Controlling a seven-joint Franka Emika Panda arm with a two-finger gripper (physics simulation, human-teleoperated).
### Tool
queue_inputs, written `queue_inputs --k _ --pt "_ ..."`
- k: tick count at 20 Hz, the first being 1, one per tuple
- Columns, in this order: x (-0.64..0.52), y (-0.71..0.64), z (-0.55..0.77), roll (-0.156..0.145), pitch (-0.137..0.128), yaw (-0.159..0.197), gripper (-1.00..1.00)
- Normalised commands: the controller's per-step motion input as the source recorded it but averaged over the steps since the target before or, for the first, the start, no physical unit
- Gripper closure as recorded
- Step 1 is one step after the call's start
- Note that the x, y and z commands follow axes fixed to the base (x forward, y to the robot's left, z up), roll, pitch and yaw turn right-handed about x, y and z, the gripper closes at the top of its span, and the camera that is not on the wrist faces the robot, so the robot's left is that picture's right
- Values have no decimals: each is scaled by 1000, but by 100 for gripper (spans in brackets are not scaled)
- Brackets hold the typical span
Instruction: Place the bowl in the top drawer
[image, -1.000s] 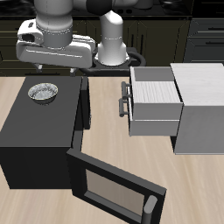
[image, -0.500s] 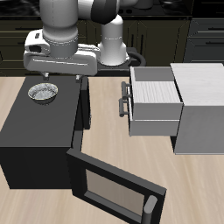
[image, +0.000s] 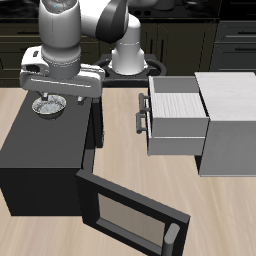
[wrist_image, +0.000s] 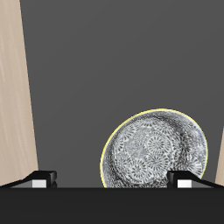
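Note:
The bowl (image: 47, 105), small, silver-grey and speckled inside, sits on the flat top of the black microwave (image: 40, 145), near its back edge. My gripper (image: 60, 97) hangs just above it, open and empty, and partly hides it in the exterior view. In the wrist view the bowl (wrist_image: 156, 149) lies off to one side of the gripper (wrist_image: 112, 179), closer to one fingertip (wrist_image: 181, 178). The top drawer (image: 178, 112) of the light grey cabinet is pulled out, its whitish inside showing, with its bar handle (image: 139, 116) facing the microwave.
The microwave's windowed door (image: 130, 215) hangs open toward the table's front edge. The light grey cabinet (image: 232, 120) stands to the right of the open drawer. A strip of wooden tabletop (image: 118, 130) separates the microwave and the drawer.
My gripper has come down close above the bowl. The bowl and the drawer have not moved.

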Motion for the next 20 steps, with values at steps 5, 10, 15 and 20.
queue_inputs --k 5,10,15,20 --pt "-10 -55 -189 -8 21 -14 -100" --pt "-6 -73 -331 9 39 -25 100" --pt "31 -105 -354 6 49 -40 100" --pt "-23 29 -151 -3 20 -7 100"
